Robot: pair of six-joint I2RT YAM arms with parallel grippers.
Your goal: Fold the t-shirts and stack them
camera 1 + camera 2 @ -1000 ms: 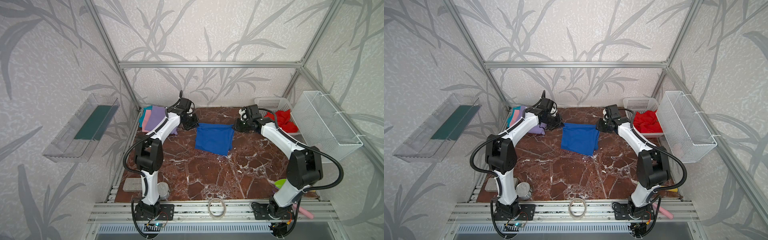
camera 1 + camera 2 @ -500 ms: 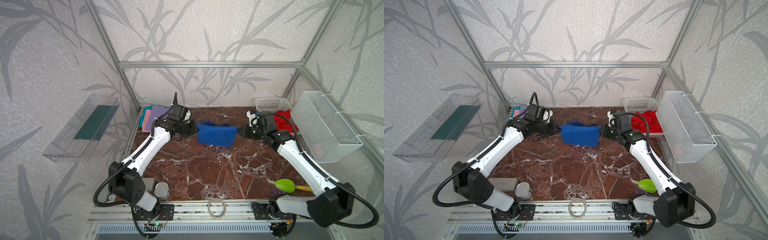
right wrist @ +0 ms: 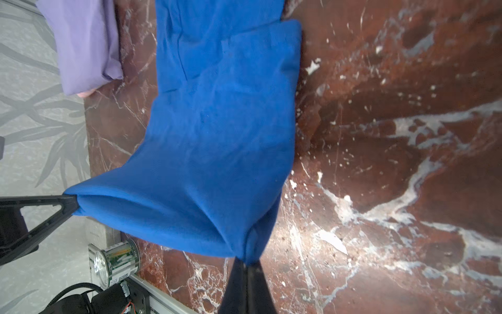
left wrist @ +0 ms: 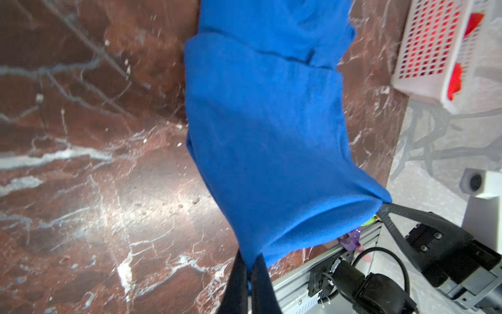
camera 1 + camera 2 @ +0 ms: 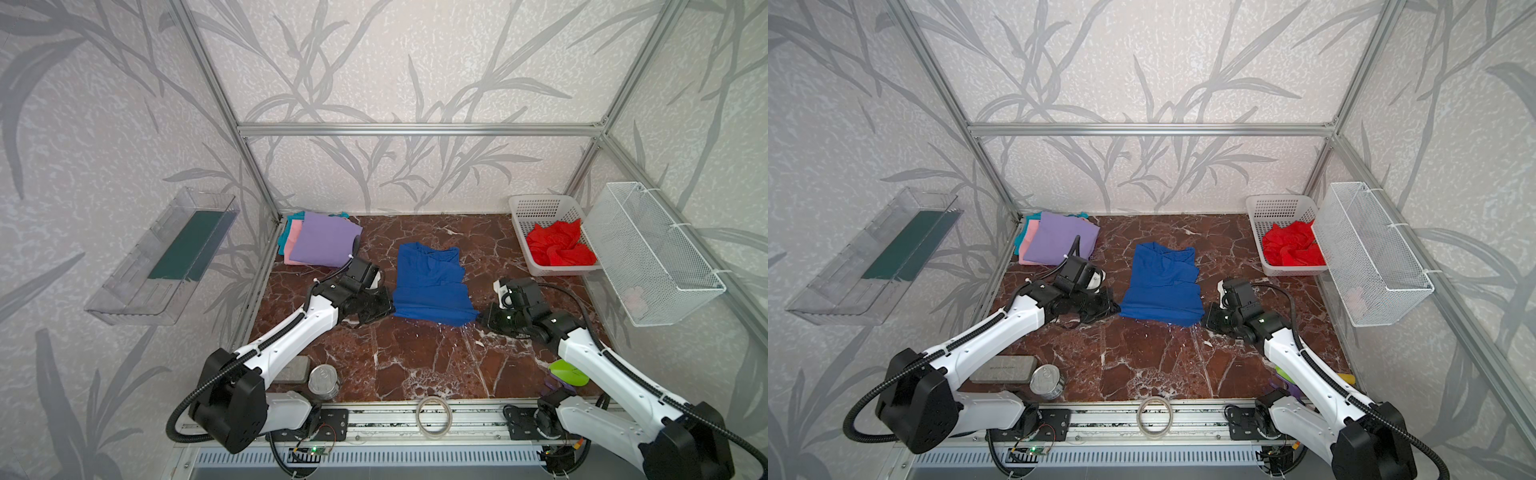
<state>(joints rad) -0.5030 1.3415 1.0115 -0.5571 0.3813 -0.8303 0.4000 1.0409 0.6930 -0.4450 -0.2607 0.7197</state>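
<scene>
Left tool [image 5: 387, 309] and right tool [image 5: 478, 320] were each clamped on a near corner of the blue shirt [image 5: 430, 286]; its long axis ran from them across the desk [image 5: 415, 365] toward the back wall; the folded stack lay back-left, nearer the left arm. Count: one blue shirt; one red shirt [image 5: 559, 249] in the basket [image 5: 540, 208]; three folded, lavender shirt [image 5: 324, 243], pink shirt [image 5: 294, 245], teal shirt [image 5: 284, 232].

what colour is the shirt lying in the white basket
Bright red; the shirt in the basket shows best in a top view.
</scene>
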